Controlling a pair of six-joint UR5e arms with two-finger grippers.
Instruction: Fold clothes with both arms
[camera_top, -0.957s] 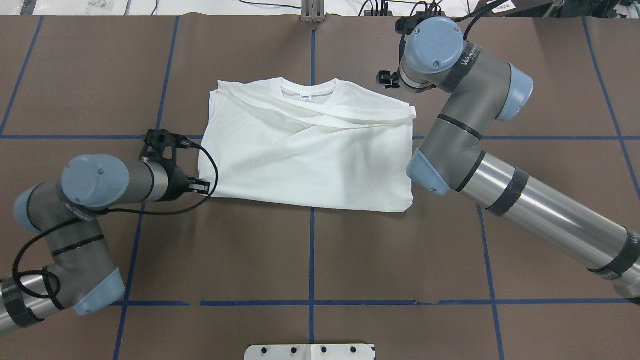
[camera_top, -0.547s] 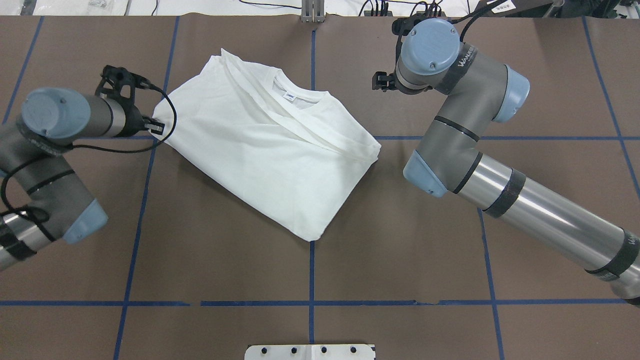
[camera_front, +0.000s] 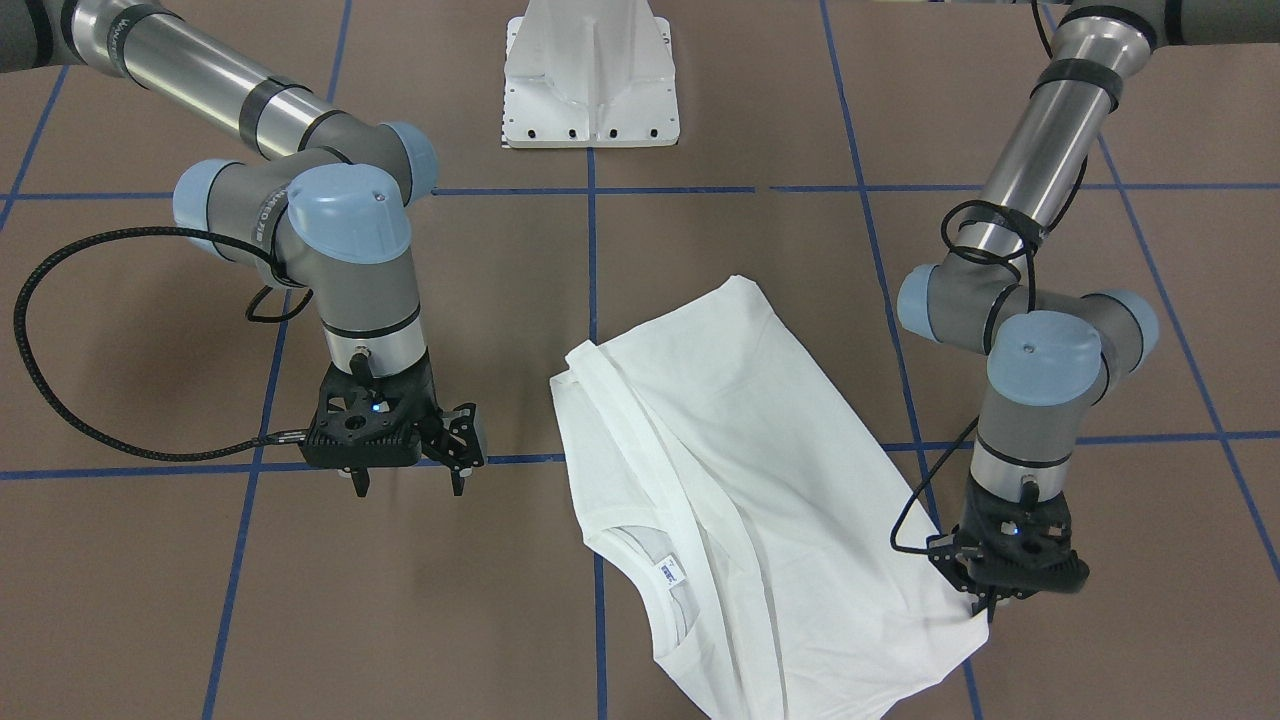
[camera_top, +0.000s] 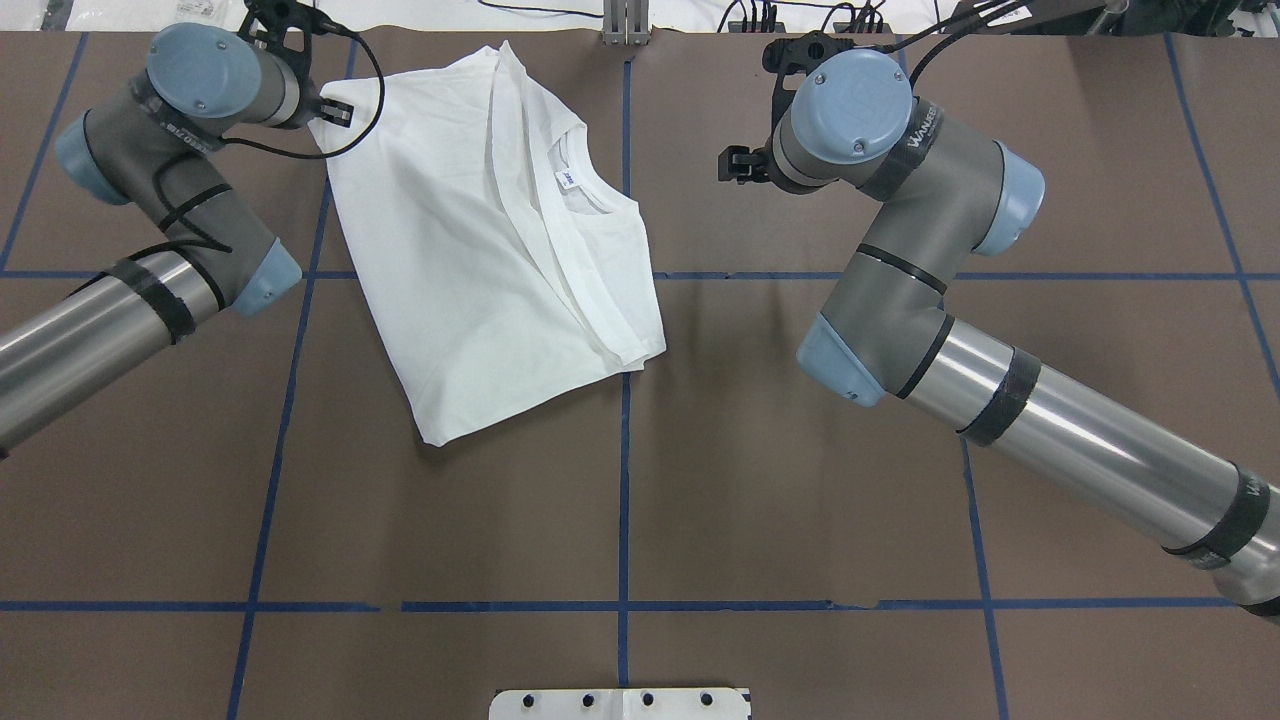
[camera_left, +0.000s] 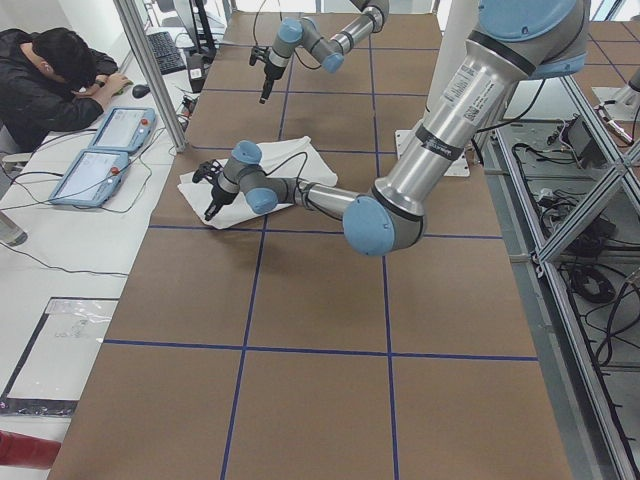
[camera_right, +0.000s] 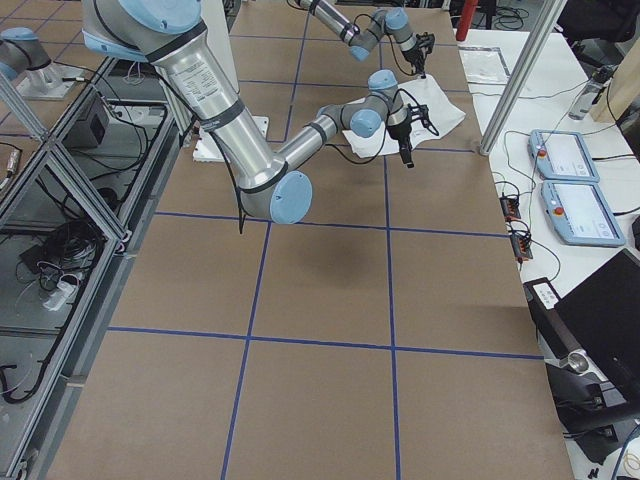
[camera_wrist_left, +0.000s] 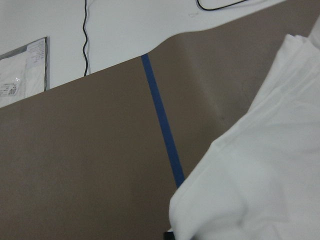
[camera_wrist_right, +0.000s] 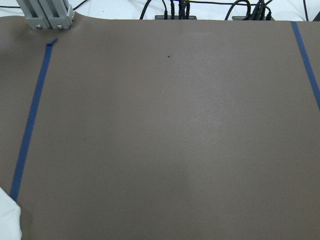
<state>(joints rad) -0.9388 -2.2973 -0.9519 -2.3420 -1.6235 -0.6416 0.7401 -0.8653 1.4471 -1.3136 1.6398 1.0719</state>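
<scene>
We pinch one corner of the partly folded shirt (camera_top: 480, 250) in our left pincer (camera_top: 335, 108), clenched on the cloth. We judge that this grip is meant to drag and turn the garment flat on the surface (camera_top: 800, 480), where it lies slanted in the far part of our left half. Our right pincer (camera_front: 409, 488) hangs with its jaws spread wide, well apart from the shirt and grasping nothing.

**Brown desk, blue grid**

A brown desk (camera_top: 800, 480) was crossed by blue tape lines (camera_top: 624, 500); a white pedestal base (camera_front: 592, 75) stood at its edge; alongside, a person (camera_left: 50, 85) leaned over a white side table (camera_left: 60, 250) bearing two tablets (camera_left: 120, 128).
</scene>
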